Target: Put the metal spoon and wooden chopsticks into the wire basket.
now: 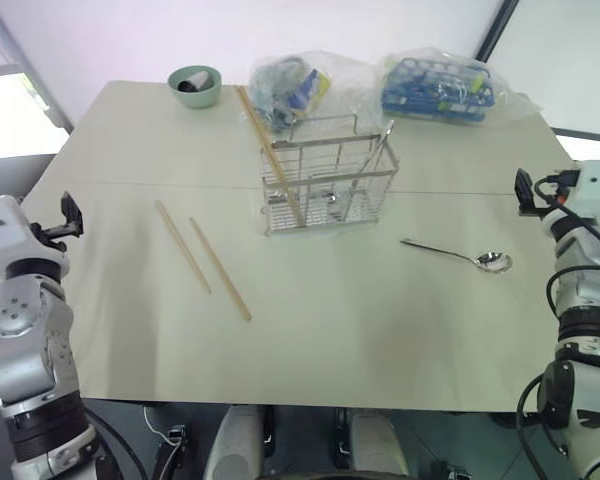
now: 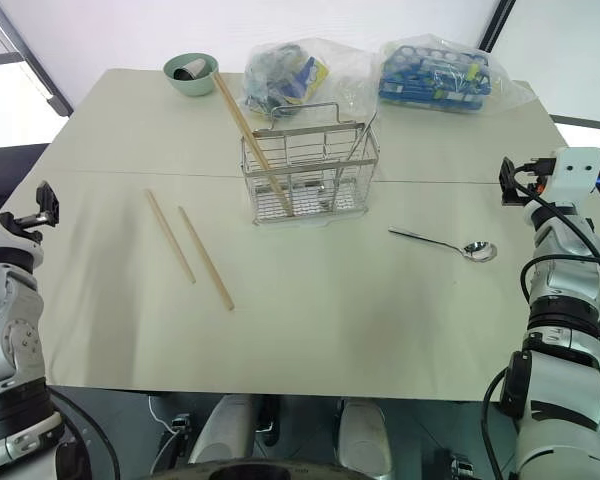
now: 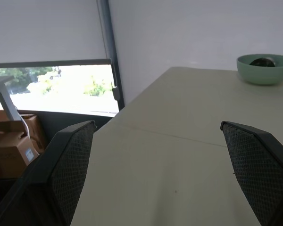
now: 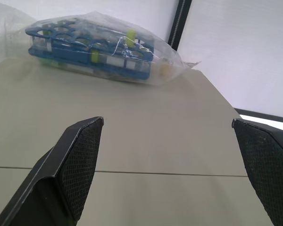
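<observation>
1. Far left, the left pincer (image 1: pixel 70 215) hovers at the desk's edge with its fingers (image 3: pixel 68 165) spread wide and nothing between them. It is well apart from any utensil, so it looks parked and ready rather than mid-reach.
2. Next along, two wooden chopsticks (image 1: pixel 202 258) lie flat on the desk (image 1: pixel 360 340), side by side and slanted, left of and in front of the basket. They are on the left arm's side, so that arm seems the natural one to fetch them.
3. At the back left sits a green bowl (image 1: pixel 195 86) with something dark inside, clear of the work.
4. Centre stage: the wire basket (image 1: pixel 328 183) stands upright. Two more chopsticks are already in it, leaning up and out over the rim toward the bowl, too long to lie inside. A thin metal utensil (image 1: pixel 375 160) also leans in the right corner.
5. Behind the basket are two clear bags of blue items (image 1: pixel 435 85), bystanders only.
6. Right of the basket and nearer the robot, the metal spoon (image 1: pixel 458 256) lies flat, bowl pointing right: easy pickings for the right arm.
7. Far right, the right pincer (image 1: pixel 525 192) waits, fingers (image 4: pixel 78 165) spread, empty, beside the desk's edge.
</observation>
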